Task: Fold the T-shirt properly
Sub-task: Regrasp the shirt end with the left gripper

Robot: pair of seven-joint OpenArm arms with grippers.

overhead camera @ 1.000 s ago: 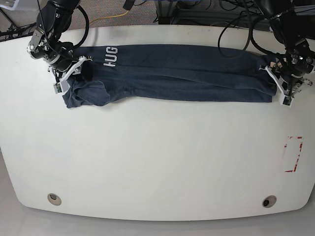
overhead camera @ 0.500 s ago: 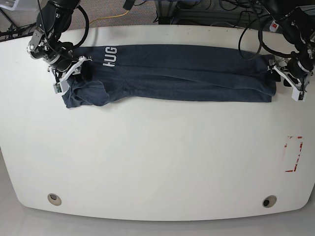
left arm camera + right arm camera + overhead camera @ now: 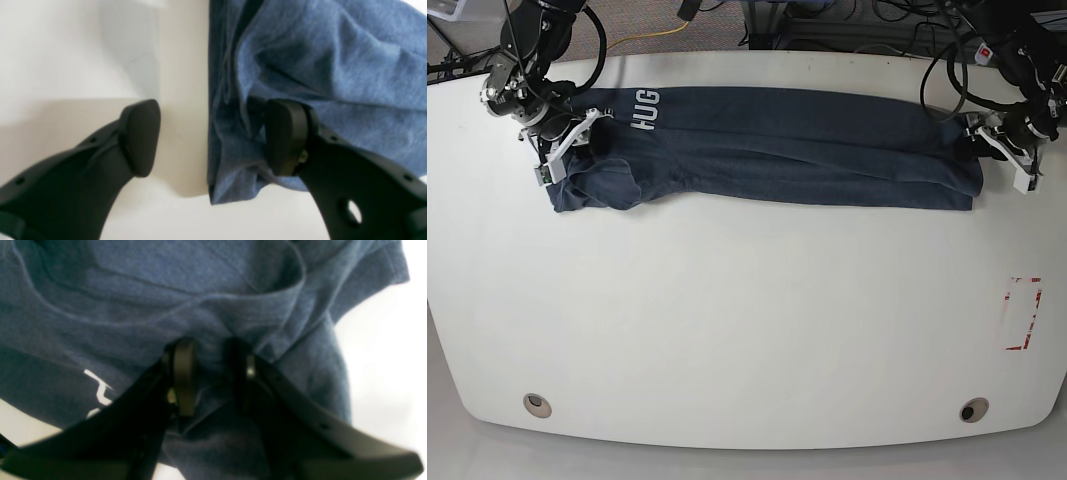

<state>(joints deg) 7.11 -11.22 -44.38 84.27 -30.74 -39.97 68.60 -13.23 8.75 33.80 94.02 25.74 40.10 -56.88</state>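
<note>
The dark navy T-shirt (image 3: 767, 148) lies as a long folded band across the far part of the white table (image 3: 747, 330), with white "HUG" lettering (image 3: 647, 108) near its left end. My right gripper (image 3: 567, 148) is at that left end. In the right wrist view it (image 3: 213, 373) is shut on a fold of the T-shirt (image 3: 200, 280). My left gripper (image 3: 1005, 140) is at the shirt's right end. In the left wrist view it (image 3: 213, 136) is open. One fingertip (image 3: 287, 136) rests on the cloth (image 3: 333, 66) and the other is over bare table.
A red-marked rectangle (image 3: 1024, 312) sits on the table near the right edge. Two round holes (image 3: 537, 404) (image 3: 973, 409) are near the front edge. Cables and floor lie beyond the far edge (image 3: 727, 25).
The shirt and my right gripper have shifted slightly toward the far edge. My left gripper has moved toward the far edge beside the shirt's right end.
</note>
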